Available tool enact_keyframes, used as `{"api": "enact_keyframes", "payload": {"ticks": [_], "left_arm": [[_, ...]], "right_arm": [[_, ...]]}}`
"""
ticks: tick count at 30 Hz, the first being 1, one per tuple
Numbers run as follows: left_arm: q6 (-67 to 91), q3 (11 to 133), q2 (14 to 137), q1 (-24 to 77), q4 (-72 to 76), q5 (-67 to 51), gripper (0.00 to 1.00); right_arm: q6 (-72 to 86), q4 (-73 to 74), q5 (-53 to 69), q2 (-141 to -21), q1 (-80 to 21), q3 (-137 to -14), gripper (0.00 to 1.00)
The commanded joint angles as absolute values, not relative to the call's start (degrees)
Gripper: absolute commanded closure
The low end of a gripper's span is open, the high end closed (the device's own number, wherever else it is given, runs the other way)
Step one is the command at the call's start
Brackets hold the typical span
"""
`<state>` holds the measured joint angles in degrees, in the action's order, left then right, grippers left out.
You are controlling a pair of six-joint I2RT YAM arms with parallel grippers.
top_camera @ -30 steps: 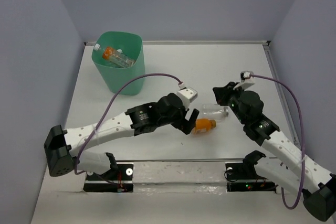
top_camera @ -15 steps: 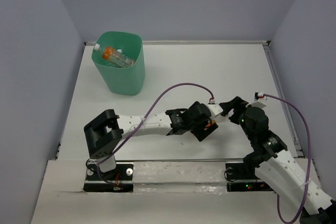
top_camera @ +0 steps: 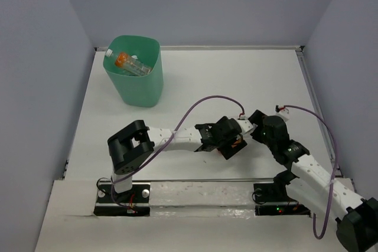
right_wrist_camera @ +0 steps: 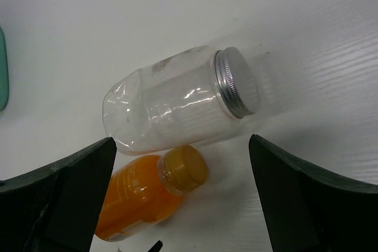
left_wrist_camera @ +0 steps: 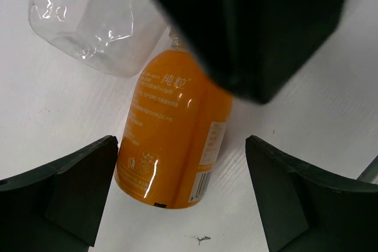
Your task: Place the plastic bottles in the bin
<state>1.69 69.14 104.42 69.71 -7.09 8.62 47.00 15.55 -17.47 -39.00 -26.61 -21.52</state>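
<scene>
My left arm [top_camera: 177, 137] lay stretched rightward along the front, the left gripper [left_wrist_camera: 183, 199] tipped down with its jaws spread wide. My right arm [top_camera: 307, 169] was bent inward, the right gripper [right_wrist_camera: 183, 175] likewise downturned and gaping, our two wrists nearly meeting mid-front.

A lab test booth: bare lavender walls [top_camera: 207, 4] box in a white table [top_camera: 236, 81].

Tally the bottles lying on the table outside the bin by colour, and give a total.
Orange-filled bottle: 1
Clear bottle: 1
Total: 2
</scene>
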Motion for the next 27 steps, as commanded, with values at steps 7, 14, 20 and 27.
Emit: {"api": "enact_keyframes", "payload": {"ticks": [7,14,20,27], "left_arm": [[3.8,63.4,102.6,69.7,-2.6,9.7,0.12],[7.4,58.2,99.2,69.7,-0.5,10.5,0.35],[9.7,54.0,94.3,69.7,3.3,12.3,0.49],[12.4,51.2,89.9,69.7,3.5,13.9,0.58]], "right_arm": [[51.2,-3.5,-12.7,-53.8,-25.8,-20.8,0.00],[50.5,-8.1,-13.7,-63.9,-23.2,-24.3,0.00],[48.4,-10.1,-12.7,-71.8,-20.7,-28.4,0.00],[45.5,-11.9,-10.6,-73.9,-20.1,-31.5,0.03]]}}
